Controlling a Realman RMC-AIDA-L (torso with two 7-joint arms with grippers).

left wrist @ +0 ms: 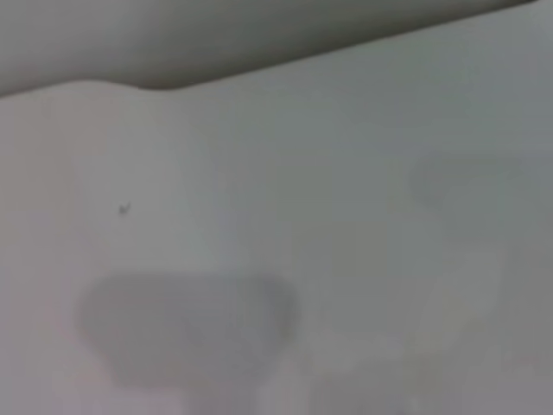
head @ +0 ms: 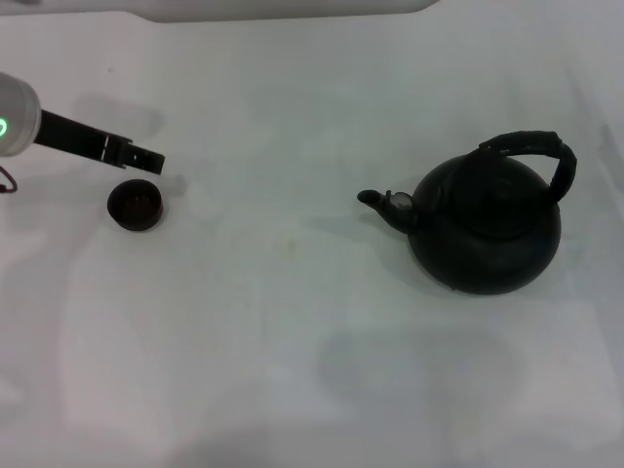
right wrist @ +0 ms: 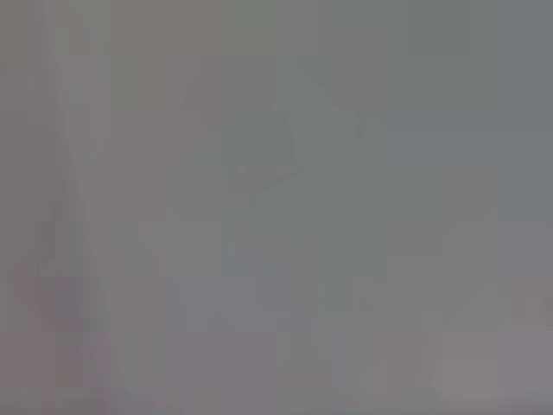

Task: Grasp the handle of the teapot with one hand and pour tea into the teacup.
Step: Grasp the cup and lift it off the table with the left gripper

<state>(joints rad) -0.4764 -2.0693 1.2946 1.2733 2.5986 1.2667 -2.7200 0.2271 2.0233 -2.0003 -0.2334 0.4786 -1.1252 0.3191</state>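
Note:
In the head view the large round black teapot stands upright on the white table at the right, its short spout pointing left. Its thick black arched handle spans the top, and nothing holds it. The small black handleless teacup stands at the far left. My left gripper reaches in from the left edge and hovers just behind the teacup, apart from it. My right gripper is out of view. Both wrist views show only bare pale surface.
The white table stretches between the teacup and the teapot. A pale raised edge runs along the back of the table and also shows in the left wrist view.

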